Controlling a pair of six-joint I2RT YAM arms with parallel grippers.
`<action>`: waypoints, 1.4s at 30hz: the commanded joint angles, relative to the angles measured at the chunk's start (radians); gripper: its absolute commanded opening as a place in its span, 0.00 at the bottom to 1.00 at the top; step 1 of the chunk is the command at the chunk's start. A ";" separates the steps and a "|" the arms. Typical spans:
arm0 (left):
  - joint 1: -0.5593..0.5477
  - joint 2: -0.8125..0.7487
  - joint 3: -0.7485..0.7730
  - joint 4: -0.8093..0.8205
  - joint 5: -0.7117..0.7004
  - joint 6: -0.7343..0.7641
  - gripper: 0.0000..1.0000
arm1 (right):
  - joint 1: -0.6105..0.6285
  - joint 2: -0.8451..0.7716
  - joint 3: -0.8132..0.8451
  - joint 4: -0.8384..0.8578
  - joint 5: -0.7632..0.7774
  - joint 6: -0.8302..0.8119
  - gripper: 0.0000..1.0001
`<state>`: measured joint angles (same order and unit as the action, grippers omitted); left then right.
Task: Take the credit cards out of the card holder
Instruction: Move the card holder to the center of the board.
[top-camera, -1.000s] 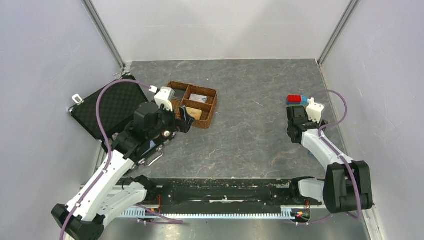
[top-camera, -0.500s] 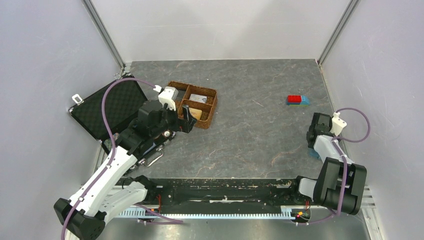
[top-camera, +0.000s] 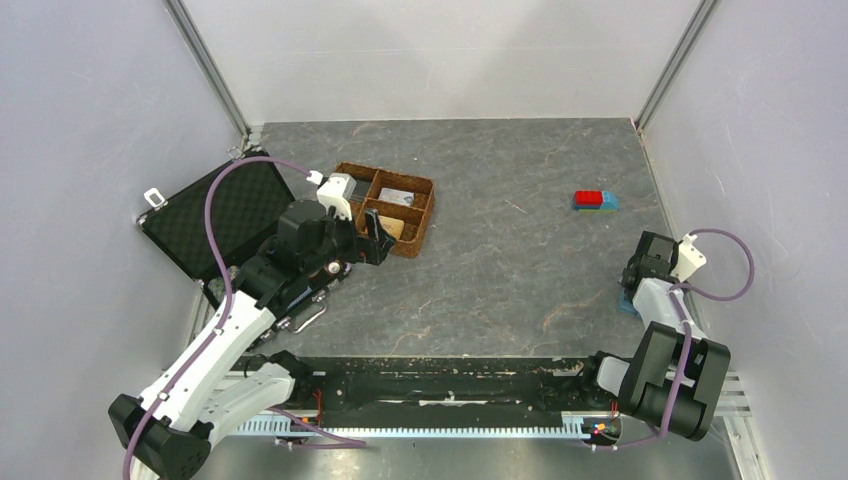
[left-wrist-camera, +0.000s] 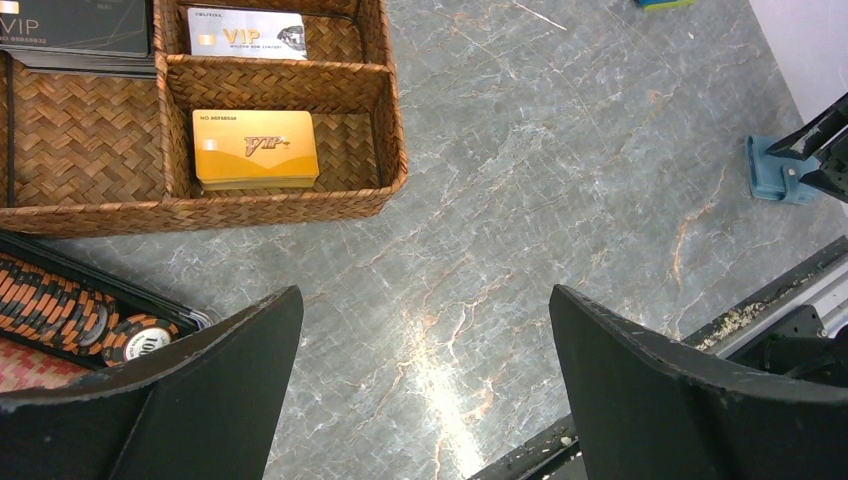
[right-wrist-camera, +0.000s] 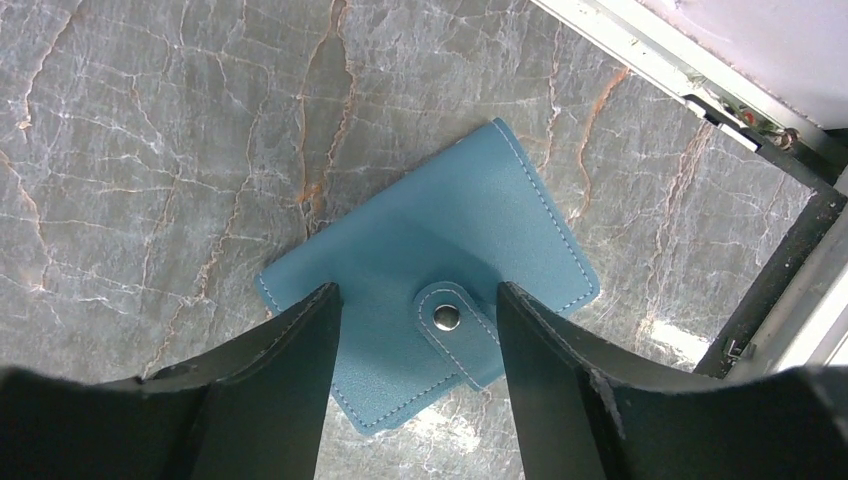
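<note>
The card holder (right-wrist-camera: 430, 250) is a teal-blue folder lying flat on the table, folded shut, with its snap strap (right-wrist-camera: 455, 335) fastened. No credit card shows from it. My right gripper (right-wrist-camera: 418, 292) is open and hovers just above the holder, one finger on each side of the strap. In the top view the holder (top-camera: 627, 303) peeks out under the right gripper (top-camera: 645, 272) near the table's right edge. It also shows in the left wrist view (left-wrist-camera: 775, 170). My left gripper (left-wrist-camera: 425, 292) is open and empty above bare table, just in front of the wicker tray (top-camera: 418, 228).
The wicker tray (left-wrist-camera: 385, 110) holds a gold VIP card (left-wrist-camera: 255, 148), a white one (left-wrist-camera: 245, 32) and a black one (left-wrist-camera: 75, 25). Poker chips (left-wrist-camera: 60, 305) lie in the black foam-lined case (top-camera: 215, 215). Red and blue bricks (top-camera: 594, 200) sit far right. The metal rail (right-wrist-camera: 790, 270) is close.
My right arm has drawn back from beside the red and blue bricks to the near right edge, over the card holder. The left arm has barely moved.
</note>
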<state>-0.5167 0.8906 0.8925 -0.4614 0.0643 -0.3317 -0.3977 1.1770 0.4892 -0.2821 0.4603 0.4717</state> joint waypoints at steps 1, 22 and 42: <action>0.001 0.000 -0.004 0.040 0.029 -0.043 1.00 | -0.004 -0.004 0.035 -0.071 -0.046 0.052 0.61; 0.000 -0.006 -0.007 0.043 0.040 -0.052 1.00 | -0.032 -0.051 -0.047 -0.077 -0.024 0.038 0.48; 0.000 -0.033 -0.015 0.041 0.027 -0.054 1.00 | -0.028 -0.187 -0.118 0.068 -0.258 -0.075 0.00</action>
<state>-0.5167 0.8745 0.8825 -0.4614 0.0887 -0.3401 -0.4282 1.0172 0.3950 -0.2733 0.3714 0.4583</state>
